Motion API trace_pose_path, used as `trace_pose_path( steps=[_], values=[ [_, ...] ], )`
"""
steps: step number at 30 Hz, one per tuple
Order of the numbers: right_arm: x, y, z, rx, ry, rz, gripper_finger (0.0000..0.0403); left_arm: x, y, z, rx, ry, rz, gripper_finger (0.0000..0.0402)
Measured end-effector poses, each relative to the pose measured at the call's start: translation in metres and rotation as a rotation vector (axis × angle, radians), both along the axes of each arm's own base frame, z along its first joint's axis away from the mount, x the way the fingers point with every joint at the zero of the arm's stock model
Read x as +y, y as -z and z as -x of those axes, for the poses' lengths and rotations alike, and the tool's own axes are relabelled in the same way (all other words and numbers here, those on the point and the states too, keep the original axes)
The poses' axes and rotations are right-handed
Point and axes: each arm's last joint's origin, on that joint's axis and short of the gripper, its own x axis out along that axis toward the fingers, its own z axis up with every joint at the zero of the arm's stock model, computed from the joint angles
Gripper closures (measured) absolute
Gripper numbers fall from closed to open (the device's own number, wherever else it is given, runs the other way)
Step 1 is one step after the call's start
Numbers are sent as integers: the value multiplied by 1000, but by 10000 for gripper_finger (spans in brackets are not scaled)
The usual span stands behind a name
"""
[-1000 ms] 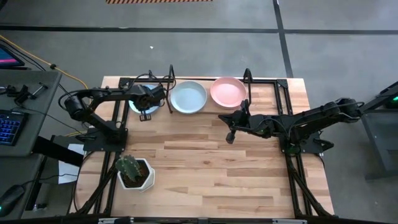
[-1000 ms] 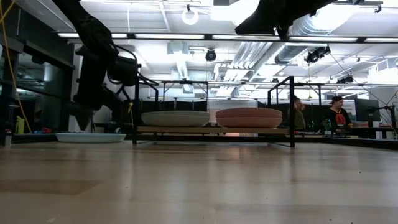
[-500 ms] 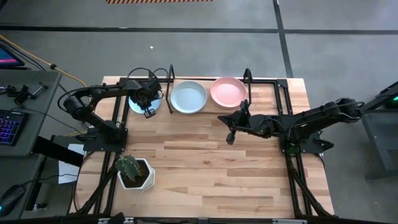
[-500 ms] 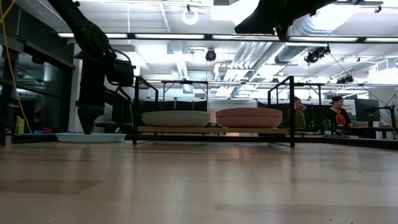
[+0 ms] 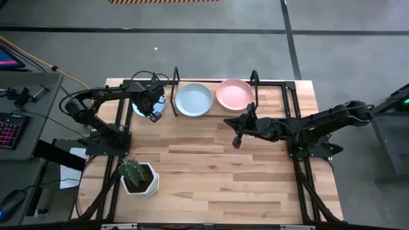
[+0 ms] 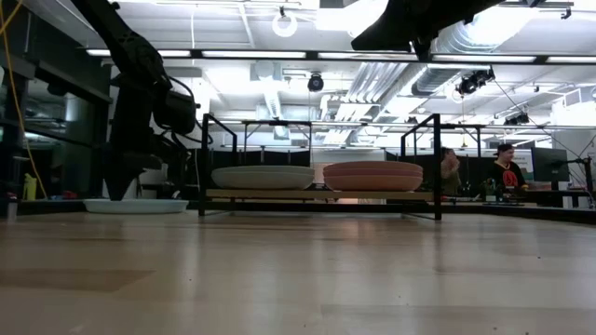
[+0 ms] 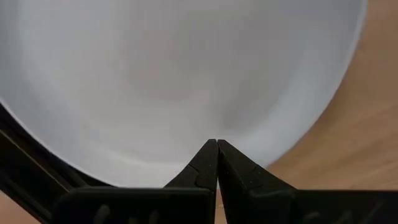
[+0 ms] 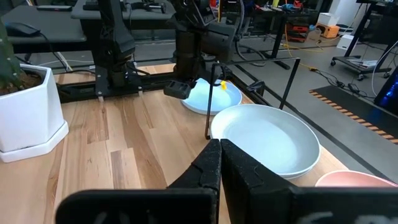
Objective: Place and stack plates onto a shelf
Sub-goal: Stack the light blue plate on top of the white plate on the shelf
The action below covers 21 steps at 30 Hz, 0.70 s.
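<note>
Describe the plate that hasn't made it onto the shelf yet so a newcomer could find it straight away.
Start at the shelf along the table's far edge, which carries a mint plate and a pink plate. Just outside the shelf's left bracket, the light blue plate lies flat on the tabletop under the left pincer. It alone is blue and off the shelf.

My left arm covers most of the light blue plate [image 5: 137, 108] from above, my left wrist view cuts that plate's rim at its edges, and the pink plate [image 8: 354, 180] runs off my right wrist view's corner.
</note>
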Motion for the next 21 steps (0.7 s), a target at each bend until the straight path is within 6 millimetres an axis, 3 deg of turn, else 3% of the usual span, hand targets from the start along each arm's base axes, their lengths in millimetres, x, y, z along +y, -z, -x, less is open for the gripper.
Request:
trace_pose_path(
  steps=[8,21],
  values=[
    [0,0,0,-1,0,-2,402,-8,0,-7,-28,-16,23,401],
    [0,0,0,3,-2,7,402,-46,-2,-14,104,16,143,401]
  ],
)
